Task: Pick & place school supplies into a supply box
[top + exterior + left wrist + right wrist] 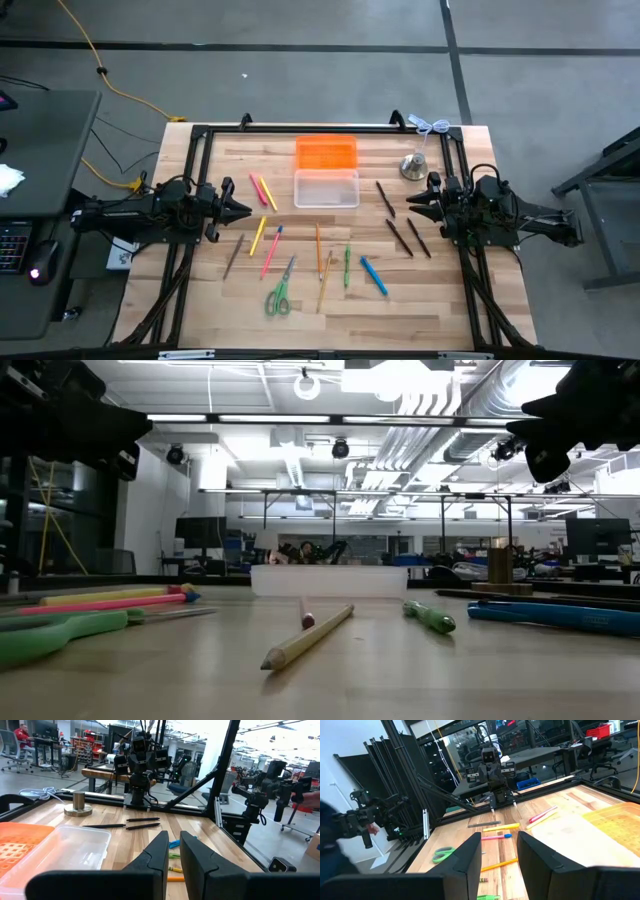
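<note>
The supply box, clear with its orange lid laid open toward the far edge, stands on the table at the far middle. The school supplies lie flat around it. Pink and yellow pens are to its left. Green-handled scissors, orange and green pens and a blue marker are nearer. Dark pens are to its right. My left gripper hangs level at the table's left, narrowly open, with nothing between its fingers. My right gripper hangs level at the right, open and empty.
A silvery bell-like object stands at the far right beside the box. A black frame runs around the table's edges. Off the table's near side, a person's hand holds a dark camera rig.
</note>
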You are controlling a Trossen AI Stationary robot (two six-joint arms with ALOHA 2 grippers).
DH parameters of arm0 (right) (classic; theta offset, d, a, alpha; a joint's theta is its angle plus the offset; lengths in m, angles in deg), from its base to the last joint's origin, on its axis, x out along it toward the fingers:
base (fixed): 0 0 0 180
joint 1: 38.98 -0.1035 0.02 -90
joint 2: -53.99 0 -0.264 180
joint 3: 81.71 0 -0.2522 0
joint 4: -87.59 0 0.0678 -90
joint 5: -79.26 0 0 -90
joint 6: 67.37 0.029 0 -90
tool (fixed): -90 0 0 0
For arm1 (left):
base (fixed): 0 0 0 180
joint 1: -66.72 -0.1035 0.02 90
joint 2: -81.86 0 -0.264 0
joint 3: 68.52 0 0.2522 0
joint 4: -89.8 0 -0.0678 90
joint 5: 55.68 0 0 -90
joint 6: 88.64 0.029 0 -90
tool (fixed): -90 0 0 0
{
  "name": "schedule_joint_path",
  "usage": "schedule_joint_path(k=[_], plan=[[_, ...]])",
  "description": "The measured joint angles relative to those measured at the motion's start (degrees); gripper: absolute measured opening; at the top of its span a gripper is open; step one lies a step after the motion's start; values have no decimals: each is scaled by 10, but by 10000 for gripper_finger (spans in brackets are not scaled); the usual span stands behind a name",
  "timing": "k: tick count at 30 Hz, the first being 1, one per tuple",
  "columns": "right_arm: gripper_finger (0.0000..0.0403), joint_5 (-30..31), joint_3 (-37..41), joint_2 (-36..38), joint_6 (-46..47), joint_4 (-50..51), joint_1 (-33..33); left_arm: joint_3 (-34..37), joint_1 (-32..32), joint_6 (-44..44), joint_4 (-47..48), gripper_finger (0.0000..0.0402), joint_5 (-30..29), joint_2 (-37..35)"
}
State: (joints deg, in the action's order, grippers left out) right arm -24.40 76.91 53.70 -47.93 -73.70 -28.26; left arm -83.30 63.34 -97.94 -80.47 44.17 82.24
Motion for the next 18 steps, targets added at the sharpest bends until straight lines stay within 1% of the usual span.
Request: schedule_joint_path(k=[18], plan=[[103, 0, 0, 0, 0, 0, 0, 0, 0, 0, 0, 76, -3, 0]])
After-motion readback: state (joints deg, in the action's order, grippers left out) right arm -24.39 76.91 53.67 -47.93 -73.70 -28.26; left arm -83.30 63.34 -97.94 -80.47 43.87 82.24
